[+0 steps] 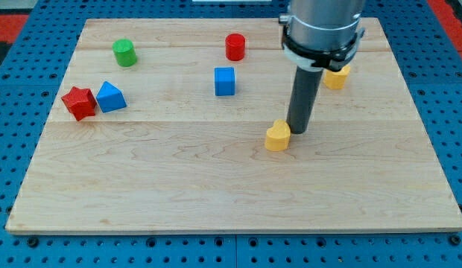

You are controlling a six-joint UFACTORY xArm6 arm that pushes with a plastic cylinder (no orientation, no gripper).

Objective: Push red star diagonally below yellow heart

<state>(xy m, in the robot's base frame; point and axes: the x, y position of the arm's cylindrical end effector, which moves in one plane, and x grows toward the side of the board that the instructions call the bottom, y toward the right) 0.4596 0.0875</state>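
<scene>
The red star [79, 102] lies near the board's left edge, touching a blue triangular block [110, 97] on its right. The yellow heart [277, 136] sits right of the board's middle. My tip [299, 131] stands right beside the yellow heart, at its upper right, touching or nearly touching it. The red star is far to the left of my tip.
A green cylinder [125, 53] is at the upper left. A red cylinder [235, 47] is at the top middle, a blue cube [225, 81] below it. A second yellow block [336, 77] is partly hidden behind the arm. The wooden board [216, 201] ends on blue pegboard.
</scene>
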